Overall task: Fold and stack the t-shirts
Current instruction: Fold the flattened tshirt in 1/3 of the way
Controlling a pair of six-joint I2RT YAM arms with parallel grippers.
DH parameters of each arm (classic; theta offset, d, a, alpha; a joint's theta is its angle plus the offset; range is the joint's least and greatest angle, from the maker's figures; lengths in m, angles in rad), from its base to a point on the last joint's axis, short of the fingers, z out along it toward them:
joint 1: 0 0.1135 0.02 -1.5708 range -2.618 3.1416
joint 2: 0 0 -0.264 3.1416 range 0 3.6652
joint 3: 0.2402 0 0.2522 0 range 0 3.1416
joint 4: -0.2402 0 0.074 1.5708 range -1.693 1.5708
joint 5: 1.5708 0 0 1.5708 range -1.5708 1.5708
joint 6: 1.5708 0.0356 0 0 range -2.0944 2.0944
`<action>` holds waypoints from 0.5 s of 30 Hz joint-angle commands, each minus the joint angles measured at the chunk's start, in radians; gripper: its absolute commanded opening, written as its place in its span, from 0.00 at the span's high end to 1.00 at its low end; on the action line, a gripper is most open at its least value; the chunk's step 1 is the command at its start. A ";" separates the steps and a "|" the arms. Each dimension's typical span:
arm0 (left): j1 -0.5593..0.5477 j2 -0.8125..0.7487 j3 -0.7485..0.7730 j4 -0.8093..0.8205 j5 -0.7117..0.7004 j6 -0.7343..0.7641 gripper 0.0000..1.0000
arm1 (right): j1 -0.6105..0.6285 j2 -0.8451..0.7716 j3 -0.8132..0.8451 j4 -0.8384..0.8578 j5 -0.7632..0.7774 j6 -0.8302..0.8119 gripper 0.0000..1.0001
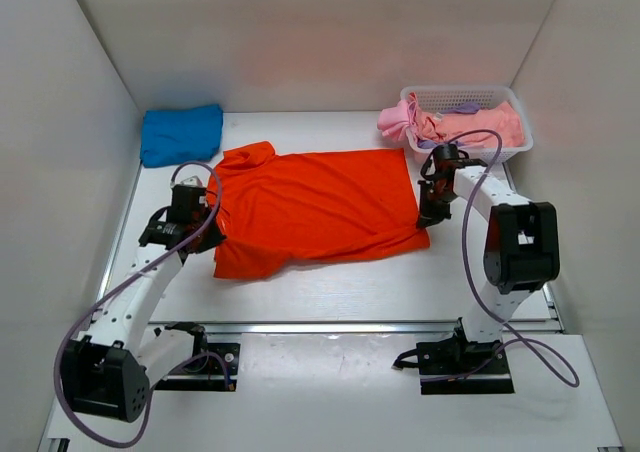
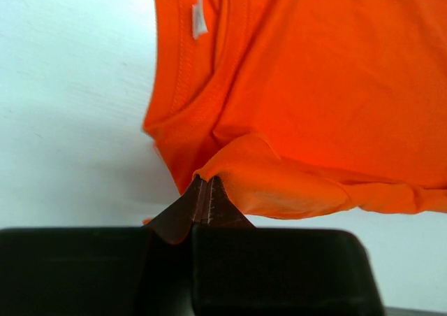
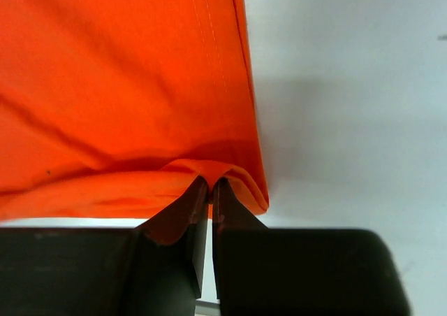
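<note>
Top external view, nearest first: the white table is smooth and matt, with both arm bases bolted at its 6 o'clock edge. Further out, the left gripper is clenched on the orange-red t-shirt at the shirt's 8 o'clock edge, on the shoulder just near of the collar. The right gripper is pinched tight on the hem corner at the shirt's 4 o'clock.

In the left wrist view the dark wedge-shaped fingertips meet on a small raised fold of cloth. In the right wrist view the fingertips nip the rolled hem edge in the same way.

The orange-red t-shirt lies spread across the middle of the table, collar towards 9 o'clock and hem towards 3 o'clock, with its near sleeve pointing to 7 o'clock. It is soft, thin knit cloth with shallow creases, a ribbed collar with a small white label inside it, and a double row of stitching along the hem.

Farthest back, at 10 o'clock, the blue t-shirt sits as a flat, folded rectangle, apart from the orange one. At 2 o'clock a white plastic lattice basket holds crumpled pink t-shirts and a scrap of lilac cloth, with one pink fold spilling over its 9 o'clock rim
</note>
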 commanded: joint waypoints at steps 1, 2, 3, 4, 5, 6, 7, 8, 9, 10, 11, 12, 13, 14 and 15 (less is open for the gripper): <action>0.047 0.022 0.050 0.066 -0.023 0.045 1.00 | -0.007 0.033 0.052 -0.004 -0.008 -0.019 1.00; 0.065 0.038 0.049 0.074 -0.013 0.047 1.00 | -0.006 0.043 0.062 -0.002 -0.002 -0.022 1.00; 0.066 0.049 0.053 0.082 -0.007 0.054 1.00 | -0.003 0.051 0.063 -0.004 -0.008 -0.017 1.00; 0.079 0.054 0.052 0.092 -0.011 0.059 1.00 | -0.009 0.057 0.080 -0.001 -0.010 -0.022 1.00; 0.092 0.063 0.047 0.102 -0.010 0.068 1.00 | -0.011 0.066 0.089 -0.002 -0.008 -0.022 1.00; 0.096 0.075 0.044 0.112 -0.010 0.073 1.00 | -0.006 0.076 0.100 -0.005 -0.011 -0.026 1.00; 0.110 0.080 0.044 0.118 -0.008 0.078 1.00 | -0.010 0.085 0.109 -0.008 -0.002 -0.025 1.00; 0.127 0.081 0.042 0.131 -0.005 0.084 1.00 | -0.011 0.089 0.121 -0.011 -0.010 -0.023 1.00; 0.124 0.089 0.038 0.140 -0.002 0.090 1.00 | -0.007 0.100 0.134 -0.011 -0.007 -0.026 1.00; 0.133 0.103 0.038 0.142 -0.002 0.090 1.00 | -0.009 0.111 0.146 -0.022 -0.008 -0.028 1.00; 0.133 0.111 0.038 0.169 0.003 0.099 1.00 | -0.011 0.123 0.155 -0.021 -0.004 -0.023 1.00; 0.141 0.118 0.036 0.175 0.006 0.096 1.00 | -0.006 0.126 0.166 -0.019 -0.008 -0.026 1.00; 0.142 0.130 0.042 0.184 0.012 0.099 1.00 | -0.009 0.138 0.174 -0.022 -0.005 -0.029 1.00; 0.142 0.141 0.044 0.191 0.018 0.101 1.00 | -0.011 0.146 0.184 -0.019 -0.007 -0.026 0.99; 0.148 0.150 0.048 0.200 0.020 0.102 1.00 | -0.006 0.152 0.197 -0.022 -0.008 -0.028 1.00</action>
